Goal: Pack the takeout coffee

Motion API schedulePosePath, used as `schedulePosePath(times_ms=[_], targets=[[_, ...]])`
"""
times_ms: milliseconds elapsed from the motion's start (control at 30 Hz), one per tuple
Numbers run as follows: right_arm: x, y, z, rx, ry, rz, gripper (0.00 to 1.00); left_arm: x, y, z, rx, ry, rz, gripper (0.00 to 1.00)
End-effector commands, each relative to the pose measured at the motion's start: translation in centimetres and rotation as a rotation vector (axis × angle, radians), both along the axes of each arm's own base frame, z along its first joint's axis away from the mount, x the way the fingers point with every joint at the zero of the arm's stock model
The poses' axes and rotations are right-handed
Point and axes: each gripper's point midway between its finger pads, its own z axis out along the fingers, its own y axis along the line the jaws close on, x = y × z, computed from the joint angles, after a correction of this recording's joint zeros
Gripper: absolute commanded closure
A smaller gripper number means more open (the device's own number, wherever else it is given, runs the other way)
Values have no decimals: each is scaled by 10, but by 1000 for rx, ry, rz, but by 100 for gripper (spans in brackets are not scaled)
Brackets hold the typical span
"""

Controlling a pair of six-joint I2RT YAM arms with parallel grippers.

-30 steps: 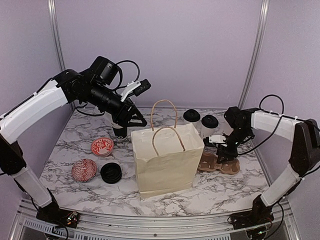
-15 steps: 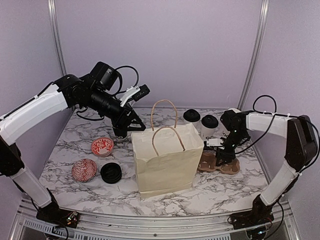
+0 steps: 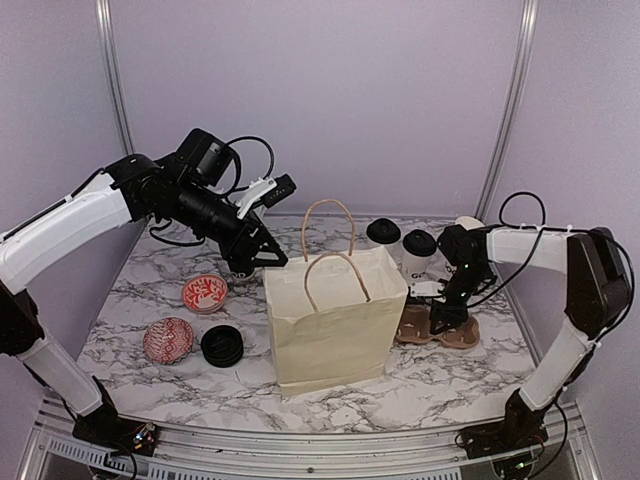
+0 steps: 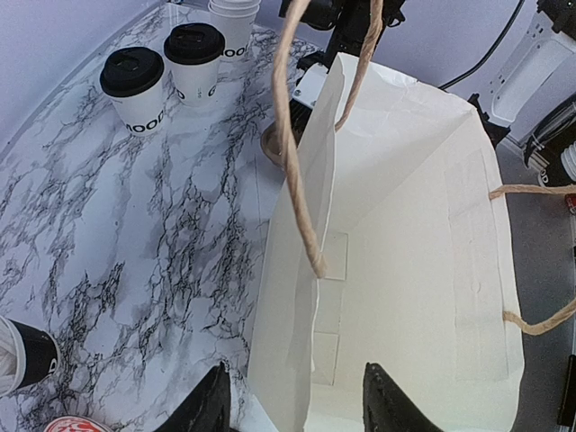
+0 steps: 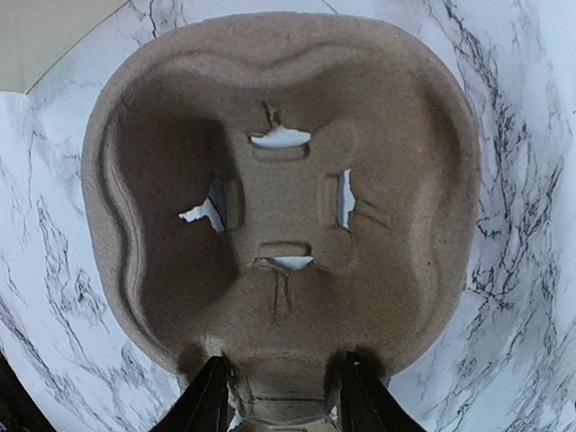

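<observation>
– Right end effector (image 5: 283,364), what's it doing? Its two black fingers sit either side of the narrow middle of the brown moulded-pulp cup carrier (image 5: 288,193), which lies flat on the white marble-patterned tabletop (image 3: 450,380).

– Pinching it?

– I can't tell. The fingers flank the middle closely, but the wrist view doesn't show whether they press on it.

– And the left end effector (image 4: 295,389)?

– Spread, hanging over the mouth of the cream paper bag (image 3: 330,330), by the bag's back-left corner. It holds nothing.

– Where's the coffee?

– The two white paper coffee cups with round black lids (image 4: 135,85) stand upright at the back of the tabletop, behind the bag and just beside the carrier. None is in the carrier or the bag.

– So an early step?

– I'd judge so: getting hold of the carrier. The next move calls for a firm grip on that narrow middle, then a level lift. Pulp flexes, and the bag stands close by.
</observation>
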Motion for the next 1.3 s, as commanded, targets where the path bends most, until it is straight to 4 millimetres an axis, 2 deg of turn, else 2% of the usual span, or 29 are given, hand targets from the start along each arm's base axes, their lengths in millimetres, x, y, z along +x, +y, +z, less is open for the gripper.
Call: schedulePosePath(times_ms=[0, 200, 300, 367, 467, 633, 767, 900, 1033, 1133, 1267], targets=[[-1, 5, -3, 1, 9, 4, 62, -2, 1, 14, -36, -39, 6, 49], [-2, 6, 6, 12, 0, -4, 70, -2, 3, 15, -37, -45, 13, 49], [-2, 7, 21, 32, -21, -25, 71, -1, 4, 19, -41, -55, 17, 49], [0, 13, 41, 74, -45, -45, 71, -2, 5, 23, -49, -64, 17, 49], [10, 32, 89, 202, -108, -72, 71, -3, 7, 30, -60, -80, 22, 49], [26, 70, 188, 479, -229, -76, 71, -6, 10, 40, -77, -90, 33, 49], [34, 88, 262, 656, -351, -51, 71, -7, 13, 47, -91, -91, 51, 49], [13, 104, 333, 853, -411, 60, 71, -8, 16, 53, -103, -101, 62, 49], [-29, 120, 377, 1025, -409, 215, 71, -7, 20, 56, -101, -114, 79, 49], [-52, 137, 382, 1088, -308, 300, 71, -7, 21, 55, -98, -113, 87, 48], [-77, 165, 374, 1085, -246, 400, 71, -6, 22, 53, -92, -108, 94, 48]])
